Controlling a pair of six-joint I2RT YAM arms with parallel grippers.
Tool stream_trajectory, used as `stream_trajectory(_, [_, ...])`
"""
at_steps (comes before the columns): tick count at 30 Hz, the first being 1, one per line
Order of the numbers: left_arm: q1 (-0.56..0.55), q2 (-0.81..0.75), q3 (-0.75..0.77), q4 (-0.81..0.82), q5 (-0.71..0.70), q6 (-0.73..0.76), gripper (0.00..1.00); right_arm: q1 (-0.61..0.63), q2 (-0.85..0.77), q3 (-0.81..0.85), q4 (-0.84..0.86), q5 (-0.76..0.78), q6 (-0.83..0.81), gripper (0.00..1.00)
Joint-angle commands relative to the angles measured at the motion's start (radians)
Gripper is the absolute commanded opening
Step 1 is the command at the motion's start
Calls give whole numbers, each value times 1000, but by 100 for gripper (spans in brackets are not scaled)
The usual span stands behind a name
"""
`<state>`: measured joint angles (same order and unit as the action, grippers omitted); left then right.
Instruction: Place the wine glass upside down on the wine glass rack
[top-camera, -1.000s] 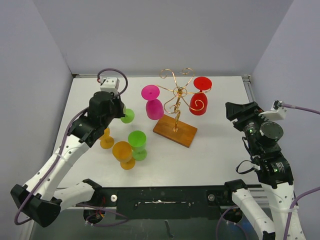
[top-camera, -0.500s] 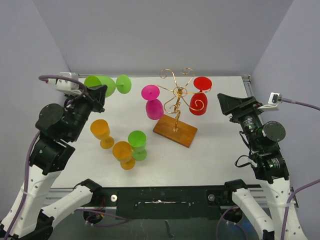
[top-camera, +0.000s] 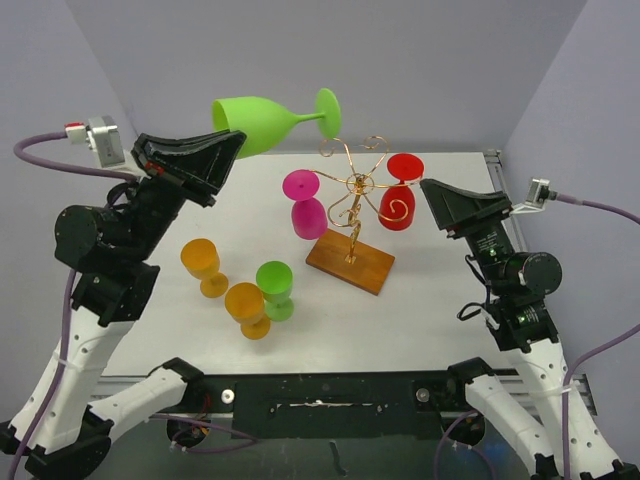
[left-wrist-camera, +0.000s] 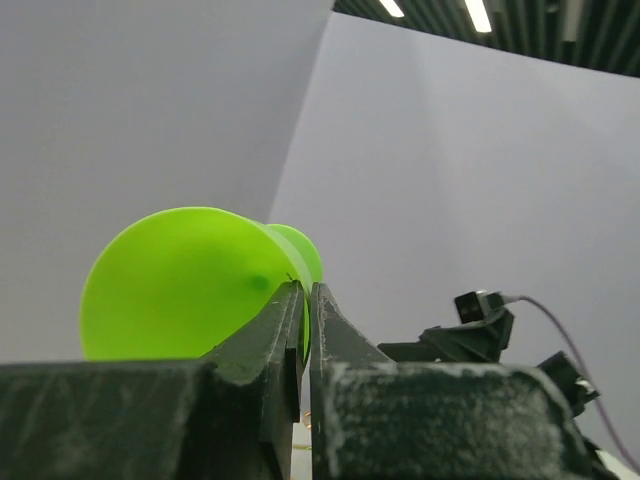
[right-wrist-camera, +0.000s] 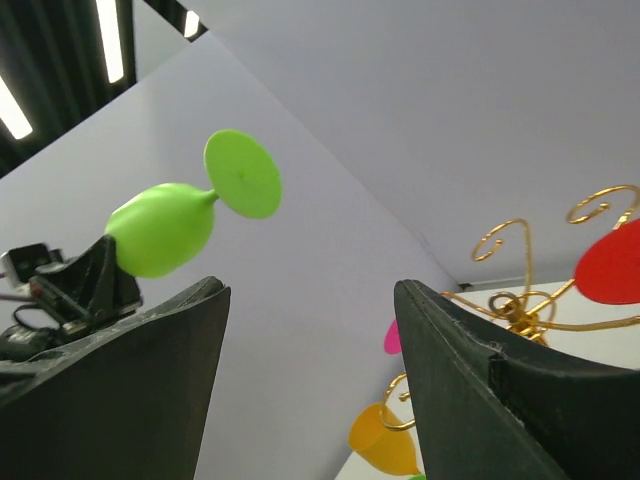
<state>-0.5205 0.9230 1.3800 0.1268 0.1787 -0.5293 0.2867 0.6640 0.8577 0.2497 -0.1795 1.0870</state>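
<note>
Wine glass (top-camera: 265, 122), lime green, is held on its side high above the far left part of the bench (top-camera: 430, 300), with its foot pointing toward the wine glass rack (top-camera: 350, 260). The left tool (top-camera: 228, 143) is pinched nearly closed on the thin wall at the bowl's mouth. The right tool (top-camera: 438, 198) stands wide apart and empty, just right of the rack. A pink glass (top-camera: 308, 215) and a red glass (top-camera: 398, 205) already hang there.

Likely hazards:
- The rim grip lies far from the foot, so the glass may pivot or slip as it is turned foot-up.
- The leading foot may catch a curled wire arm, or strike the pink glass on the near side of its path.
- If a handover is intended, a mistimed one would drop the glass onto the bench.
</note>
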Motion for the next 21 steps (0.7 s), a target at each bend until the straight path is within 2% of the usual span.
stream_trajectory(1, [4,82,42,299,181,-207,0,72,12,-40,285,-12,53,67])
stream_trajectory(7, [-41,159,42,412,182,-242,0,235,76,-35,382,32,18,66])
stream_trajectory(13, [-236,204,50,395,10,-48,0,436,132,23,375,197,-65,60])
stream_trajectory(16, [-310,221,40,434,-56,43,0,484,156,43,375,300,-53,56])
stream_trajectory(21, [-360,257,13,531,-79,90,0,493,176,47,399,426,24,58])
